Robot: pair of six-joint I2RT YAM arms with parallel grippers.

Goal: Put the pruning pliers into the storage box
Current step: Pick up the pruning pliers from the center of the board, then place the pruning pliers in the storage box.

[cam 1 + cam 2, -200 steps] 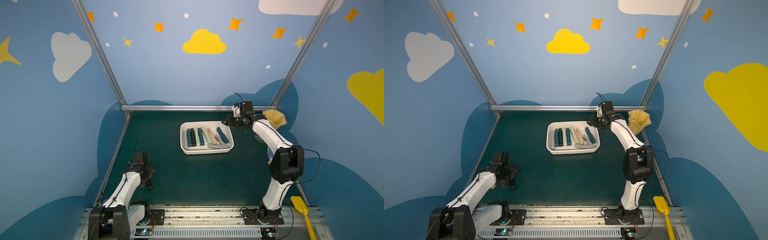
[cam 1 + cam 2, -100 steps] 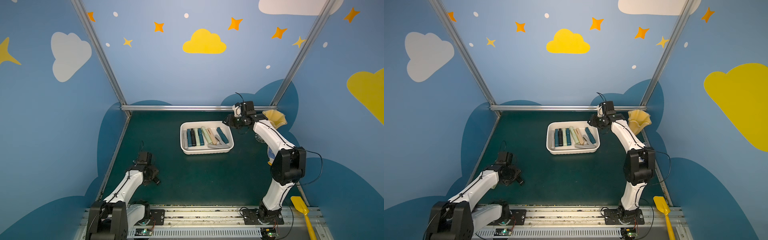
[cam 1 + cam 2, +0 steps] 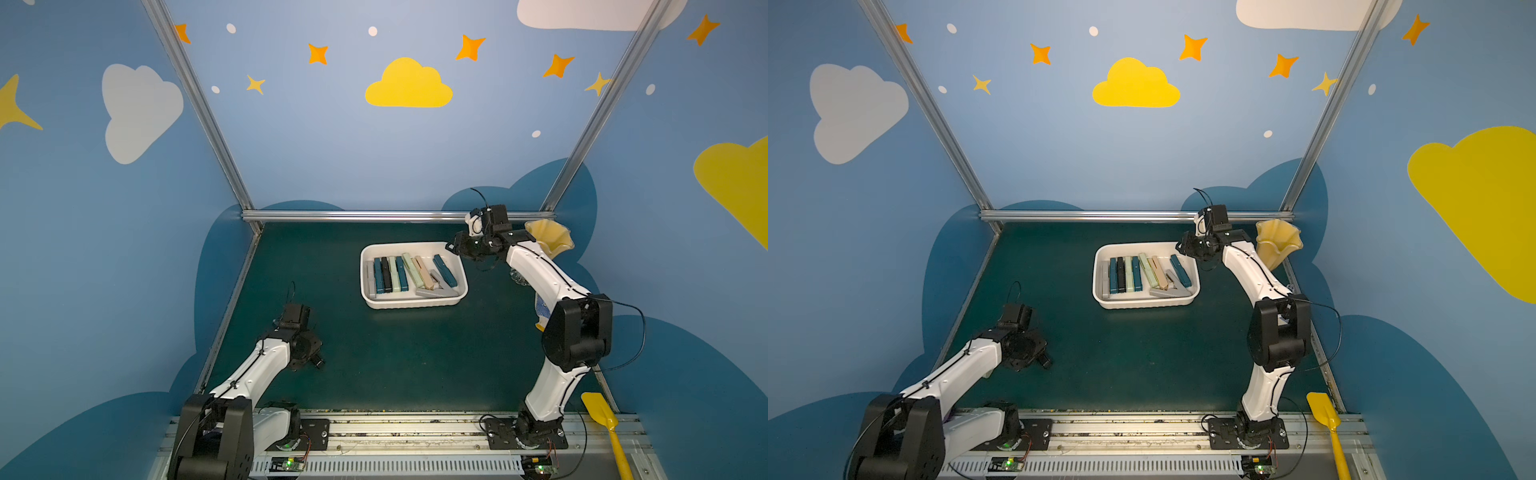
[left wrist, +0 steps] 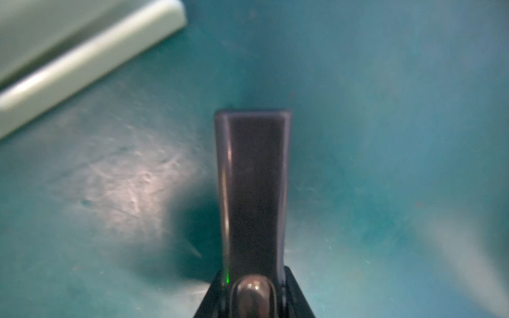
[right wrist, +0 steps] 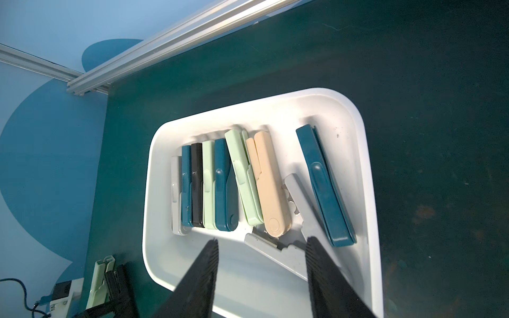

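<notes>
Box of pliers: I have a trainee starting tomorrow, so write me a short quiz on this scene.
1. True or false: the right claw is open and empty.
2. What stands in the far right corner? A. a yellow vase B. a red cup C. a purple bottle
3. Fill in: a pliers outside the box is pale ____.
Key: 1 true; 2 A; 3 green.
</notes>
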